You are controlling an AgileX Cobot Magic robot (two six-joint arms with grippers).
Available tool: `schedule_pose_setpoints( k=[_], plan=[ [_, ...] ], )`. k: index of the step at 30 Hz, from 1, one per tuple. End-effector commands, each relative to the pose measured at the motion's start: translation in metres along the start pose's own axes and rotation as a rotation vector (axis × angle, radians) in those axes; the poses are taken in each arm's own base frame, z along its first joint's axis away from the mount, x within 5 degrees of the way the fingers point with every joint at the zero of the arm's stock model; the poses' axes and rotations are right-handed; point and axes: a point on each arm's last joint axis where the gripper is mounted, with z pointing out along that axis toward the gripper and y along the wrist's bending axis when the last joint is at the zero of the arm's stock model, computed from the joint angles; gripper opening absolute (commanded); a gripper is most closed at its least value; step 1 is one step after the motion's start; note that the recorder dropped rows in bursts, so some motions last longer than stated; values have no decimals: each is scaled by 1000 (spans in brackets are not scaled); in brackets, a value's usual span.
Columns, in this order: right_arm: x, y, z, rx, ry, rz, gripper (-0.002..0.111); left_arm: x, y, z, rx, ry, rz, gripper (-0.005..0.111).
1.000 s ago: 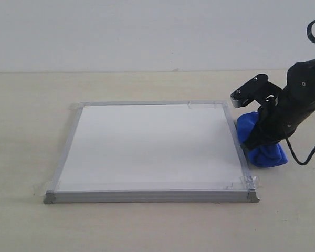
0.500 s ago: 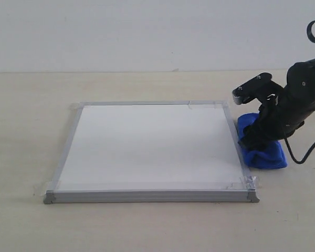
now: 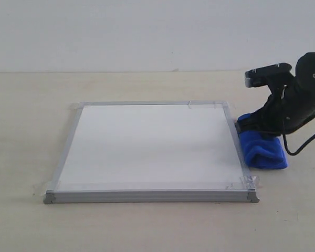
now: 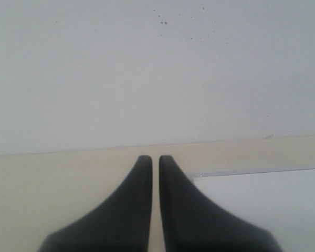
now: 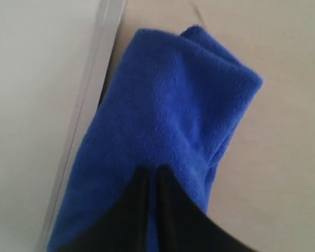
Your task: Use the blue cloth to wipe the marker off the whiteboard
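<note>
The whiteboard (image 3: pixel 152 144) lies flat on the table, and its surface shows plain white with no red marker line on it. The blue cloth (image 3: pixel 263 152) sits bunched on the table against the board's right frame. My right gripper (image 3: pixel 242 125) reaches down to the cloth's end nearest the board. In the right wrist view the right gripper (image 5: pixel 151 170) has its fingers nearly together with the blue cloth (image 5: pixel 173 105) beyond them. My left gripper (image 4: pixel 155 157) is shut and empty, hovering well above the level of the table. It is outside the exterior view.
The beige table (image 3: pixel 31 131) extends on all sides of the board, with a plain white wall (image 3: pixel 147 31) behind it. Clear tape holds the board's corners (image 3: pixel 250 182). The right arm's black cable (image 3: pixel 304 147) loops just right of the cloth.
The right arm's wrist has risen and swung to the right while its fingertips stayed at the cloth. The cloth has settled lower beside the board's right edge.
</note>
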Motion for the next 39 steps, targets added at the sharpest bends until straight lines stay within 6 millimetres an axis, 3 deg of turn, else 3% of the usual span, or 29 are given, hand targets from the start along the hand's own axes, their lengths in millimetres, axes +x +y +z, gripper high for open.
schedule_pose_setpoints(
  k=[1, 6, 10, 16, 20, 31, 39],
  plan=[
    [9, -1, 13, -2, 31, 19, 1, -1, 0, 0, 2, -1, -12, 4],
    [13, -1, 22, -3, 62, 18, 1, -1, 0, 0, 2, 1, -12, 4],
    [8, -2, 10, -1, 21, 23, 1, -1, 0, 0, 2, 1, -12, 4],
    [-5, -6, -54, 11, -105, 43, 1, -1, 0, 0, 2, 1, -12, 4],
    [1, -9, -96, 17, -117, 53, 1, -1, 0, 0, 2, 1, -12, 4],
    [67, 6, -197, -206, -387, 293, 1, -1, 0, 0, 2, 1, -12, 4],
    [123, 11, -254, -254, -383, 252, 1, -1, 0, 0, 2, 1, -12, 4]
  ],
)
